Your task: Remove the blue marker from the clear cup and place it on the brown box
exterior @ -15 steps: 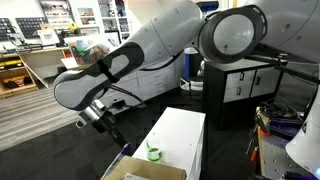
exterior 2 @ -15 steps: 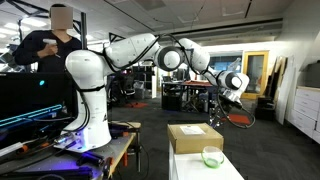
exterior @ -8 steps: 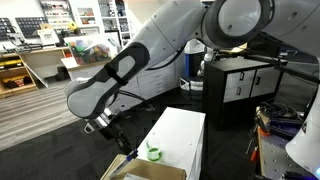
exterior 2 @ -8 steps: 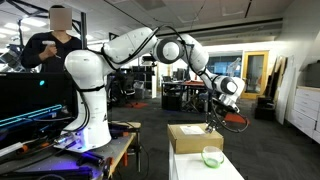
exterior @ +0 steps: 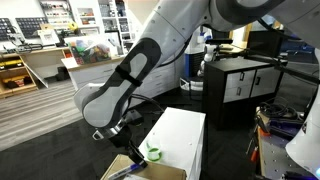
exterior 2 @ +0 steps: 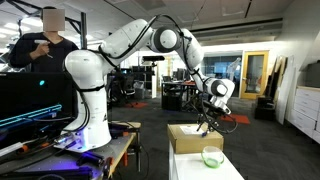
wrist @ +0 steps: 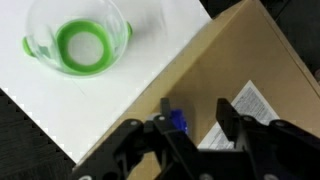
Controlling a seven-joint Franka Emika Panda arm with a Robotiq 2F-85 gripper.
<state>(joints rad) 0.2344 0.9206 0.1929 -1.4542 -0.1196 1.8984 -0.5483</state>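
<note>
In the wrist view my gripper (wrist: 195,115) is over the brown box (wrist: 230,60), its fingers apart. The blue marker (wrist: 178,122) shows as a short blue stub right against the inner side of the left finger, over the box top; the other finger is clear of it. The clear cup (wrist: 78,45), green-tinted, stands empty on the white table (wrist: 60,105) next to the box edge. In both exterior views the gripper (exterior: 128,150) (exterior 2: 205,123) hangs low over the box (exterior: 150,172) (exterior 2: 195,136), beside the cup (exterior: 153,153) (exterior 2: 211,156).
A white paper label (wrist: 245,110) lies on the box top near the right finger. The table is narrow, with dark floor beyond its edges (wrist: 30,150). A person (exterior 2: 45,45) stands behind the robot base. Cabinets (exterior: 240,85) stand nearby.
The arm has moved a little down and sideways over the brown box, bringing the marker with it. The cup has not moved.
</note>
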